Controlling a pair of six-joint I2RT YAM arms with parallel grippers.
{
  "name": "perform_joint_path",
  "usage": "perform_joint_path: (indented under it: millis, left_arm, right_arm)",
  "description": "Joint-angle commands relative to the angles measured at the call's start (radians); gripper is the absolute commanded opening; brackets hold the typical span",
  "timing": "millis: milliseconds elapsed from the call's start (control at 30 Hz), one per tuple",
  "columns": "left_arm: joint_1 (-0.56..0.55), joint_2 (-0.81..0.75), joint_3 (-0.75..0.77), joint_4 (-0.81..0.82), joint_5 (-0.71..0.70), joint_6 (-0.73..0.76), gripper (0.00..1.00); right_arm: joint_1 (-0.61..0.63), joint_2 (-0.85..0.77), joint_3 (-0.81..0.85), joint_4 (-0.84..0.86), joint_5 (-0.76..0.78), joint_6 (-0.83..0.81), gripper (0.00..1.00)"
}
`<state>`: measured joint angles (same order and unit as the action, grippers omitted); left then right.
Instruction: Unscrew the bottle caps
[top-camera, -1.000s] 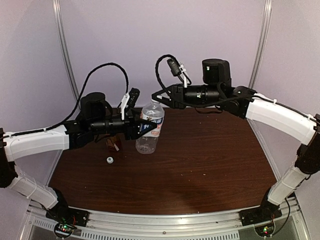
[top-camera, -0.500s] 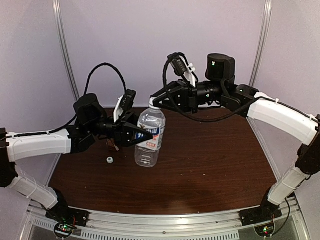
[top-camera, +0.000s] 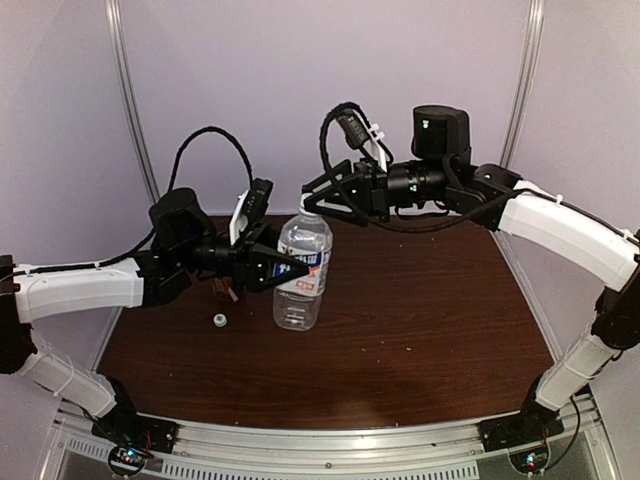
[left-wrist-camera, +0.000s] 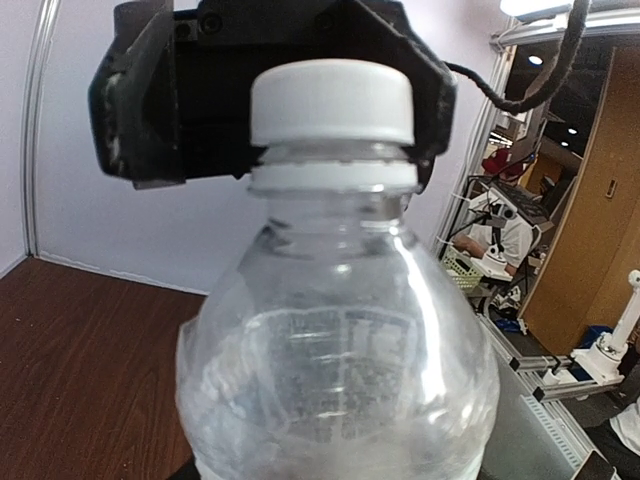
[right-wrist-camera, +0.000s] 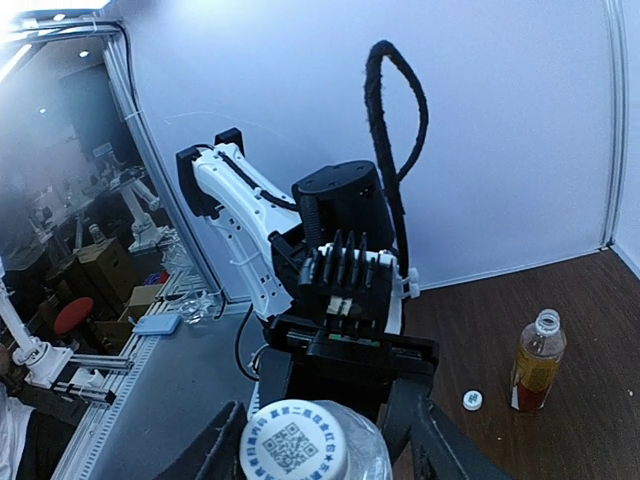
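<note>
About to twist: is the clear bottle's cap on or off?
On: the white cap sits on the neck of the clear bottle, above its collar ring.

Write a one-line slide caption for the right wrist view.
The right gripper open astride the QR-marked white cap of the clear bottle; beyond, the amber bottle stands uncapped beside a loose cap.

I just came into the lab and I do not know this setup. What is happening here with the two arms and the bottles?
The left gripper holds the clear bottle by its body, while the right gripper is open around its white cap, not yet closed on it. The amber bottle stands on the table, already uncapped, with a loose white cap lying beside it.
</note>
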<state>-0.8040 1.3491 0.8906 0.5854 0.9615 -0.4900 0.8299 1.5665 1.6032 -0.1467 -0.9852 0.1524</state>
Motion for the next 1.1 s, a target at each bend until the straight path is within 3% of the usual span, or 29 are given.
perform_joint_path:
  millis: [0, 300, 600, 800, 1067]
  left_arm:
    - [-0.005, -0.033, 0.042, -0.035, -0.073, 0.096, 0.36]
    - [-0.005, -0.036, 0.068, -0.155, -0.258, 0.165, 0.33]
    - [-0.006, -0.04, 0.07, -0.185, -0.368, 0.179, 0.33]
    - [-0.006, -0.049, 0.07, -0.216, -0.436, 0.19, 0.33]
    - [-0.006, -0.063, 0.066, -0.234, -0.482, 0.198, 0.33]
  right_arm:
    - [-0.003, -0.02, 0.038, -0.068, 0.153, 0.042, 0.59]
    - [0.006, -0.059, 0.054, -0.081, 0.278, 0.14, 0.84]
    - [0.044, -0.028, 0.129, -0.184, 0.54, 0.173, 0.89]
    - [0.079, 0.02, 0.173, -0.228, 0.654, 0.203, 0.87]
    - [0.1, 0.059, 0.187, -0.231, 0.68, 0.228, 0.71]
